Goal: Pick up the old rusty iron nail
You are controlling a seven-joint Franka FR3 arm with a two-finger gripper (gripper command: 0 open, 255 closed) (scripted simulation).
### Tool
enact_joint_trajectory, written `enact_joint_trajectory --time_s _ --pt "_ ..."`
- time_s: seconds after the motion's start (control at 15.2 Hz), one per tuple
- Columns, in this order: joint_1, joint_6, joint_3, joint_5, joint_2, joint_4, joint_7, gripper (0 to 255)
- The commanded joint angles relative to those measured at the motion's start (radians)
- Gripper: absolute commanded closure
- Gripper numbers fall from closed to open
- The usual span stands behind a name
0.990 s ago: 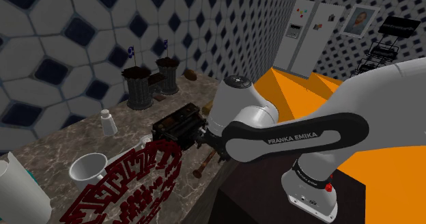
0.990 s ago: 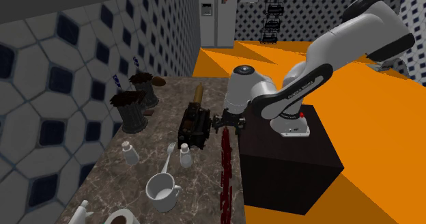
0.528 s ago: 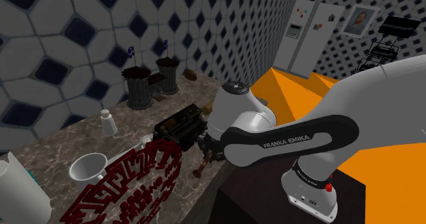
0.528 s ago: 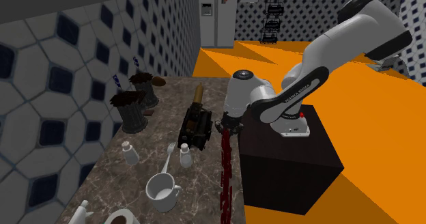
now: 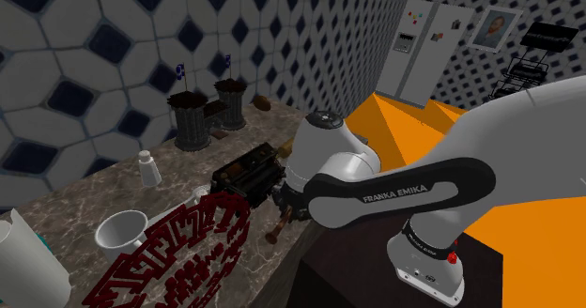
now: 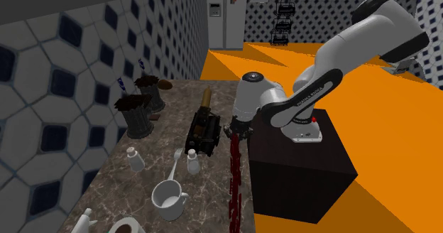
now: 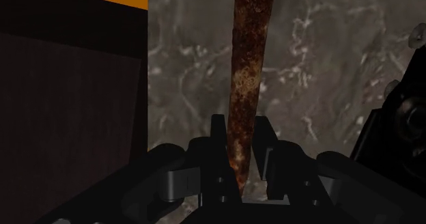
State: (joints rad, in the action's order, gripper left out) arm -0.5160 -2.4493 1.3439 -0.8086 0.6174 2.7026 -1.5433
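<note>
- My gripper [image 7: 239, 130] is low over the grey marble counter [image 7: 321, 65], close to the counter's edge by the dark stand [image 6: 302, 164].
- The rusty nail [image 7: 246, 72] is brown and rough. It lies flat on the counter.
- The nail's thin end sits right between the two black fingers [image 7: 217, 144]. Its fat head points away from the gripper.
- The fingers are close together, one on each side of the nail. They look like they are squeezing it.
- In the shoulder view I see the nail [image 5: 277, 229] just under the gripper [image 5: 282, 207], near the counter's edge.
- A dark blocky thing [image 5: 246, 173] sits just beside the gripper, on the wall side.
- A dark red patterned piece [image 5: 178, 250] is near the nail, toward the shoulder view's lower left.
- A white cup [image 5: 122, 231] sits beside the red piece.
- A little white shaker [image 5: 148, 170] stands near the tiled wall.
- Two dark towers [image 5: 192, 118] with little flags stand further back on the counter.
- The white arm [image 5: 404, 184] bends down from the stand to the counter.
- Behind it all I see an orange floor [image 5: 526, 222] and a grey fridge [image 5: 423, 48].
</note>
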Motion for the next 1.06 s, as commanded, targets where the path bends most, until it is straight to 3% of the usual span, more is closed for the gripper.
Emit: enact_joint_trajectory --time_s 0.0,0.53,0.99 --pt "0.022 0.029 -0.033 0.008 0.019 -0.004 -0.002 255" --pt "0.105 0.173 -0.177 0.056 0.109 -0.033 -0.010 255" --pt "0.135 0.259 -0.252 0.090 0.156 -0.060 -0.015 255"
